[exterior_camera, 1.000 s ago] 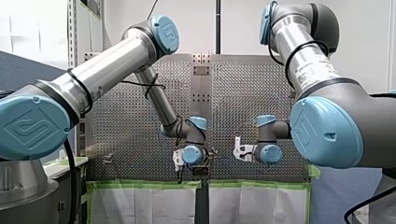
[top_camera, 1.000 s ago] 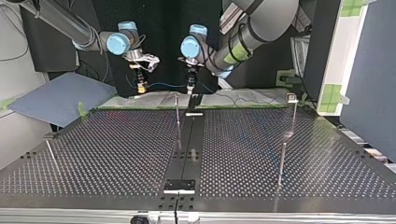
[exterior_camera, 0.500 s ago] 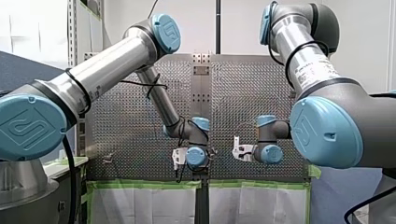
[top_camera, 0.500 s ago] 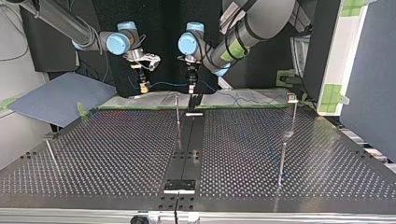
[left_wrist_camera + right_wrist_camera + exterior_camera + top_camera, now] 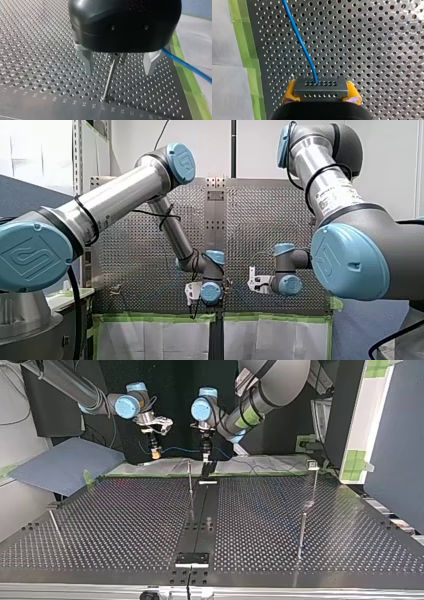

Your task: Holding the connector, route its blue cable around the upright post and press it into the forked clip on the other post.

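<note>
Front view first: my left arm point(image 5: 125, 195) and my right arm point(image 5: 325, 185) both reach low over the perforated surface point(image 5: 250, 230). Their wrists sit side by side and hide the jaws, so nothing can be read off them here.

Top view: the right jaws hang above the surface. The blue cable point(image 5: 176, 450) runs sideways from them, nearly level, straight toward the left jaws. A thin upright post point(image 5: 190, 485) stands near the left jaws, on the side facing the right jaws.

Left wrist view: the left jaws are spread wide and hold nothing. Framed between the metal fingers point(image 5: 87, 63) is a forked post point(image 5: 110, 77). Its long axis rises from the surface up toward the jaws, prongs uppermost. I can't tell whether it is the same post as in the top view. The cable passes just outside one finger and slants away, apart from the fork.

Right wrist view: the right jaws are clamped on the connector point(image 5: 320, 87), yellow pads point(image 5: 290, 90) on both of its ends. It lies crosswise to the jaws, with the cable leaving its face straight ahead and curving slightly toward the green tape point(image 5: 244, 37).

My call: the left jaws are nearer the fork, but the right arm carries the cable, which is not yet seated.
</note>
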`<state>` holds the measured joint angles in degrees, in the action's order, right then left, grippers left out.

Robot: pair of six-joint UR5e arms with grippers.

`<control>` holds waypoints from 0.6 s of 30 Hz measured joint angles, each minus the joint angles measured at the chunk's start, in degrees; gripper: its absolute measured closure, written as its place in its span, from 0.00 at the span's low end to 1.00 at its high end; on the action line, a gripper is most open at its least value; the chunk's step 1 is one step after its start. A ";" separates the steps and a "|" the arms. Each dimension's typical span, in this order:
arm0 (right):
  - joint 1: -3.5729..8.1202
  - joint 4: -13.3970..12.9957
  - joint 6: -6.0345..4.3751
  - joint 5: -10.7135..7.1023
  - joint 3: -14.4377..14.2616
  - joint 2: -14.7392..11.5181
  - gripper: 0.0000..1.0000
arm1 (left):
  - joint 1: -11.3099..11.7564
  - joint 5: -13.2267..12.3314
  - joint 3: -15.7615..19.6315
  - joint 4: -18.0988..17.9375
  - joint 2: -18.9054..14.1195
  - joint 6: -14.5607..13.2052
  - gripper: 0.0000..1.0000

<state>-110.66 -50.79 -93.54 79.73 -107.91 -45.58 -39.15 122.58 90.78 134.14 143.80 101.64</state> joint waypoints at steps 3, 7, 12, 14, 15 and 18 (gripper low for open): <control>-0.02 0.04 0.06 0.01 0.00 0.01 0.79 | 0.11 -0.36 -0.24 0.01 0.08 0.25 0.00; 0.08 0.11 0.11 0.11 0.01 0.00 0.79 | 0.23 0.01 -0.32 0.05 0.04 0.35 0.00; 0.33 0.80 0.42 0.35 0.01 0.00 0.79 | 0.34 1.20 -0.31 -0.08 0.03 -0.16 0.00; 0.44 0.99 0.55 0.67 0.01 0.00 0.79 | 0.35 1.46 -0.32 -0.12 0.03 -0.64 0.00; 0.50 1.07 0.61 0.89 0.01 0.00 0.79 | 0.35 1.59 -0.31 -0.14 0.03 -1.04 0.00; 0.60 1.17 0.73 1.19 0.01 0.00 0.79 | 0.36 1.77 -0.31 -0.16 0.05 -2.15 0.00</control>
<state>-110.06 -49.62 -92.81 80.92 -107.91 -45.58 -38.78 124.35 90.47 133.98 143.85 99.49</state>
